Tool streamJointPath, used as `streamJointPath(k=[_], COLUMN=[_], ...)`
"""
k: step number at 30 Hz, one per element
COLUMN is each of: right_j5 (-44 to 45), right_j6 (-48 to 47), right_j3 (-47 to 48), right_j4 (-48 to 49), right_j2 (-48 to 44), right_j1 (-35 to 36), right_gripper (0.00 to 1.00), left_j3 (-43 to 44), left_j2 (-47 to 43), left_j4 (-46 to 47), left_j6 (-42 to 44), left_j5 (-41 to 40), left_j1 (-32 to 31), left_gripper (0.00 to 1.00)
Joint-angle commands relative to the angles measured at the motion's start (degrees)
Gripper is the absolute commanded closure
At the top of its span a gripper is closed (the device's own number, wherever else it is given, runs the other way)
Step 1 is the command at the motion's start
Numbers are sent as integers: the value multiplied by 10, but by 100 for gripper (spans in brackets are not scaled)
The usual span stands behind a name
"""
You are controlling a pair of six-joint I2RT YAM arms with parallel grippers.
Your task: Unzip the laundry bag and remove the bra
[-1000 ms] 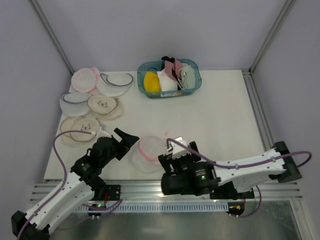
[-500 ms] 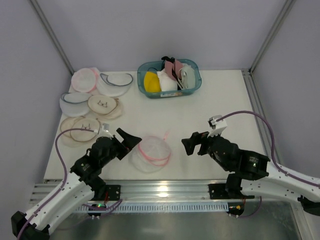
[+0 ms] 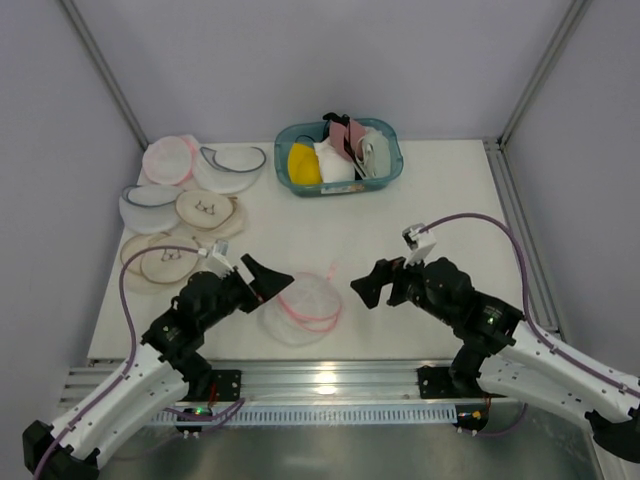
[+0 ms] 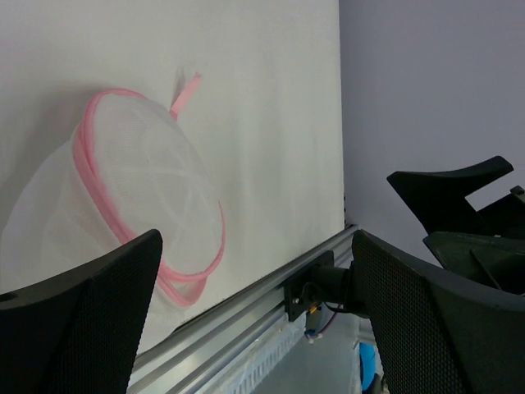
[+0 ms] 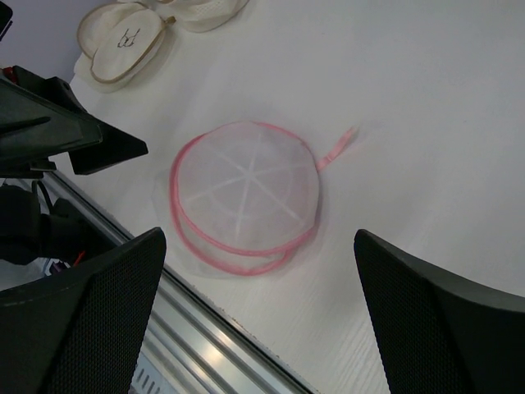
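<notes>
The laundry bag (image 3: 300, 305) lies flat near the table's front edge, a round white mesh dome with a pink zipper rim and a pink pull strap (image 3: 330, 268) pointing away. It also shows in the left wrist view as the laundry bag (image 4: 139, 189) and in the right wrist view as the laundry bag (image 5: 246, 189). My left gripper (image 3: 272, 280) hovers open just left of it, touching nothing. On the bag's right, a short gap away, my right gripper (image 3: 362, 288) is open and empty. The bra is hidden; only pale mesh shows.
A teal basket (image 3: 392, 168) of mixed garments stands at the back centre. Several other round pouches (image 3: 205, 210) lie in a cluster at the back left. The metal rail (image 3: 320, 380) runs along the table's front edge, close to the bag.
My right arm has swung from over the bag's near right edge out to the right, and its gripper now faces the bag. My left gripper edged closer to the bag.
</notes>
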Motion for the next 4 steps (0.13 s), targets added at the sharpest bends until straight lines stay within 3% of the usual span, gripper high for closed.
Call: streamJointPath(k=[1, 4], right_j5=[-4, -2], right_j6=[-6, -6], right_j3=[-1, 4], right_j4=[35, 27], right_j2=[-11, -1], right_j1=[-3, -4], right_gripper=[0, 0], left_j3=[5, 3], left_j2=[-7, -8], left_j4=[35, 32], left_j6=[23, 27], left_j5=[23, 24], left_j1=[1, 1], left_gripper=[1, 1])
